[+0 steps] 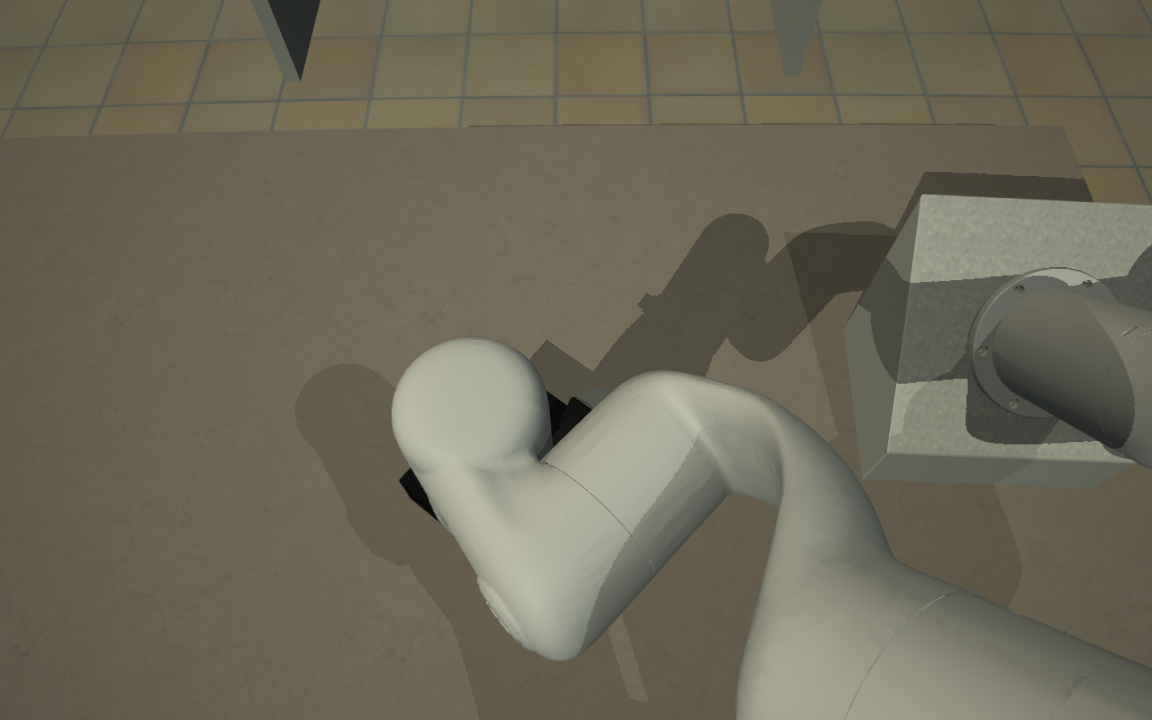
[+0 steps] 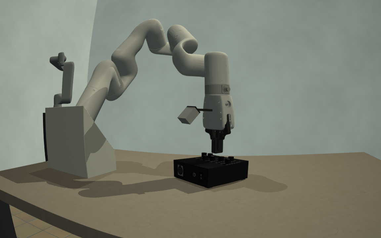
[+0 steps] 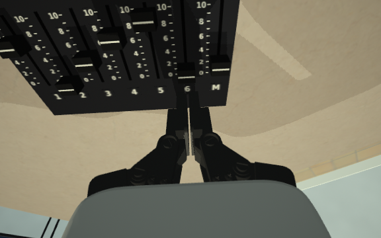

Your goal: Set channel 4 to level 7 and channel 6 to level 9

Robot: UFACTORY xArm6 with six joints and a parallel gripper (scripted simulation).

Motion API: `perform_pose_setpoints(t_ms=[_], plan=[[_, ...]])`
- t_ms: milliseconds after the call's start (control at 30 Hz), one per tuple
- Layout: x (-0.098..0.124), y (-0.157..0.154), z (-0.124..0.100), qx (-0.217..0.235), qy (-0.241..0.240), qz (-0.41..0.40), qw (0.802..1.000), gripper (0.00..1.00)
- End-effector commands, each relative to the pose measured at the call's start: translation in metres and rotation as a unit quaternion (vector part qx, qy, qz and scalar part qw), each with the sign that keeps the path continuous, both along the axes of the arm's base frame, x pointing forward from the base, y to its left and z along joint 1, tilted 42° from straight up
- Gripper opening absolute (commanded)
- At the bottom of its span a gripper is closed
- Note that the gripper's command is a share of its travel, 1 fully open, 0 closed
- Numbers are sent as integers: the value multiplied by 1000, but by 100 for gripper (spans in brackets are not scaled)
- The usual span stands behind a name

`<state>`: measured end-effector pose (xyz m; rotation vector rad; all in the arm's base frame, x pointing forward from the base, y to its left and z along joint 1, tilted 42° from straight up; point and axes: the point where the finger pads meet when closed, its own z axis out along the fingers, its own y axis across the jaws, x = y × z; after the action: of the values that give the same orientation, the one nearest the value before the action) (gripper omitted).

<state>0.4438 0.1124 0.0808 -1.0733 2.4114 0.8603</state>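
The black lighting desk (image 2: 227, 176) (image 3: 118, 105) stands level on the table, mostly hidden under the arm in the top view. Channel 4's fader cap (image 3: 110, 37) has its line around 6 to 7 in the slanted wrist view. Channel 6's fader cap (image 3: 186, 70) is near the bottom of its slot, around 0 to 1. My gripper (image 2: 217, 152) (image 3: 188, 106) is shut and empty. It points down, with its tips a little above the panel. In the wrist view the tips appear just below the channel 6 cap, over the desk's near edge. The top view hides the tips.
The fader 5 cap (image 3: 143, 16) is high and the M cap (image 3: 220, 63) is low, on either side of channel 6. The fader 3 cap (image 3: 86, 59) stands beside channel 4. The pale robot pedestal (image 1: 911, 358) (image 2: 64, 138) stands on the table (image 1: 159, 268) (image 2: 304, 189).
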Motion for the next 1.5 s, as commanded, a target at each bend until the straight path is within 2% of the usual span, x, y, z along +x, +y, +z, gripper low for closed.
perform_pose_setpoints(t_ms=[0, 1467], plan=[[1, 1, -1, 0, -1, -1, 1000, 0], [1, 4, -5, 0, -1, -1, 1000, 0]])
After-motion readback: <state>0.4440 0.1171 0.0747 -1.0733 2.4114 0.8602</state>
